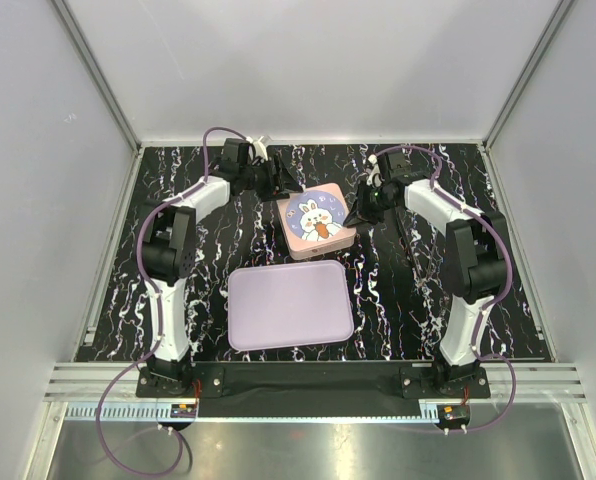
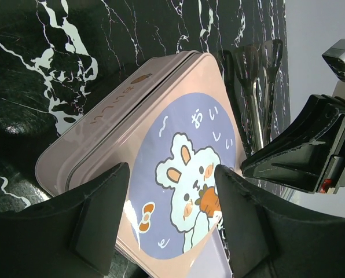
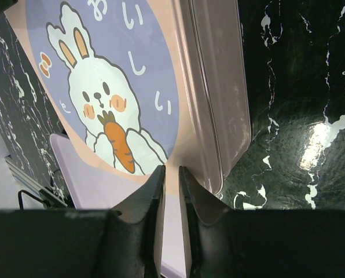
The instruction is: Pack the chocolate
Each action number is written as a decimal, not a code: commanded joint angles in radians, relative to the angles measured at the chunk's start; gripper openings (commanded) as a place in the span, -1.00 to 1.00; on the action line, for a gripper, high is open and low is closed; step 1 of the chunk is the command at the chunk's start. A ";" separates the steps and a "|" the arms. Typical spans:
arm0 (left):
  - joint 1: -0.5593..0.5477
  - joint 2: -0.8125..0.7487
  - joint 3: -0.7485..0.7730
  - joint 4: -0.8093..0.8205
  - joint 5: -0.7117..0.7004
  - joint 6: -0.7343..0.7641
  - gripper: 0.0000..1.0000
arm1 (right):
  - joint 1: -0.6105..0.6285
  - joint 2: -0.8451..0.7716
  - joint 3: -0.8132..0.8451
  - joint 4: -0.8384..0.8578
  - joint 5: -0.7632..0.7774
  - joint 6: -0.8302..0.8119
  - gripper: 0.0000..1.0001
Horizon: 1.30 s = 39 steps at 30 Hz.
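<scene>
**Top external view: tin shut, no chocolate to see**

The pink bunny tin (image 1: 318,222) sits on the black table (image 1: 378,300), at 12 o'clock from the purple tray (image 1: 288,305). Its lid (image 3: 103,69) is on. No chocolate shows on the tray or in any view. It is likely inside the tin, but that is only a guess.

The left pincer (image 1: 278,183) hangs at 11 o'clock of the tin. Its fingers (image 2: 100,220) stand wide apart and hold nothing. In the left wrist view the lid lies right under them. The right pincer (image 1: 356,215) is at 3 o'clock of the tin. Its fingers (image 3: 146,208) are nearly together, with a thin slit between them, right at the lid's edge. Whether they nip the rim cannot be told.

The job now looks like getting the lid off. To do it well, one pincer should hold the bottom of the tin so it does not slide. The other should catch only the lid's rim and lift it straight up, slowly. A tilt could jam the lid. A fast pull could tip the tin and spill what is in it.

If the chocolate is in there, it lies under the lid, at 5 o'clock from the left pincer and 9 o'clock from the right pincer.
</scene>
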 commanded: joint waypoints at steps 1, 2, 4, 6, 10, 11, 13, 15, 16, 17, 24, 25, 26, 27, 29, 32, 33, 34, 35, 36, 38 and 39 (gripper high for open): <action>0.000 0.039 0.013 -0.045 -0.076 0.051 0.36 | -0.001 0.012 -0.035 -0.015 0.122 -0.036 -0.56; 0.000 0.041 0.016 -0.045 -0.081 0.052 0.36 | -0.001 0.012 -0.035 -0.013 0.114 -0.039 -0.56; 0.000 0.053 0.031 -0.058 -0.084 0.062 0.36 | -0.001 0.021 -0.012 0.002 0.077 -0.043 -0.56; 0.001 0.071 0.062 -0.081 -0.090 0.068 0.36 | -0.001 0.054 0.022 -0.001 0.074 -0.046 -0.56; 0.001 0.082 0.082 -0.081 -0.105 0.063 0.36 | -0.001 0.090 0.076 -0.005 0.070 -0.048 -0.57; 0.000 0.085 0.082 -0.086 -0.113 0.063 0.36 | -0.001 0.091 0.070 0.010 0.071 -0.045 -0.56; 0.001 0.090 0.088 -0.094 -0.125 0.072 0.36 | -0.001 0.096 0.057 0.016 0.079 -0.040 -0.58; 0.000 0.096 0.089 -0.098 -0.125 0.074 0.36 | -0.001 0.091 0.047 0.012 0.094 -0.043 -0.58; 0.001 0.098 0.089 -0.100 -0.124 0.075 0.36 | -0.001 0.087 0.043 0.012 0.094 -0.046 -0.60; 0.001 0.098 0.086 -0.098 -0.124 0.074 0.36 | -0.002 0.079 0.043 0.015 0.094 -0.045 -0.63; 0.000 0.087 0.085 -0.092 -0.120 0.066 0.36 | -0.001 0.044 0.129 -0.034 0.034 -0.069 -0.88; 0.000 0.082 0.088 -0.094 -0.120 0.072 0.36 | -0.002 0.045 0.132 -0.033 0.024 -0.072 -0.88; 0.001 0.075 0.094 -0.104 -0.130 0.077 0.36 | -0.001 0.047 0.132 -0.030 0.014 -0.074 -0.87; 0.003 0.070 0.099 -0.113 -0.134 0.081 0.36 | -0.001 0.051 0.138 -0.030 0.004 -0.072 -0.87; 0.009 0.059 0.115 -0.135 -0.146 0.091 0.37 | 0.001 0.054 0.143 -0.028 -0.003 -0.071 -0.86; 0.020 0.040 0.132 -0.159 -0.174 0.106 0.38 | -0.001 0.061 0.158 -0.024 -0.003 -0.071 -0.85; 0.023 0.033 0.134 -0.166 -0.180 0.111 0.38 | -0.001 0.073 0.169 -0.027 -0.006 -0.071 -0.85; 0.026 0.029 0.144 -0.172 -0.183 0.118 0.38 | 0.001 0.077 0.174 -0.028 -0.012 -0.071 -0.85; 0.031 0.017 0.148 -0.186 -0.191 0.121 0.38 | 0.002 0.084 0.175 -0.025 -0.015 -0.071 -0.85; 0.032 0.012 0.151 -0.189 -0.194 0.124 0.38 | 0.001 0.090 0.175 -0.021 -0.019 -0.068 -0.85; 0.035 -0.010 0.151 -0.189 -0.196 0.128 0.39 | 0.001 0.090 0.175 -0.021 -0.019 -0.065 -0.85; 0.035 -0.014 0.152 -0.192 -0.197 0.129 0.39 | 0.001 0.085 0.174 -0.018 -0.013 -0.065 -0.85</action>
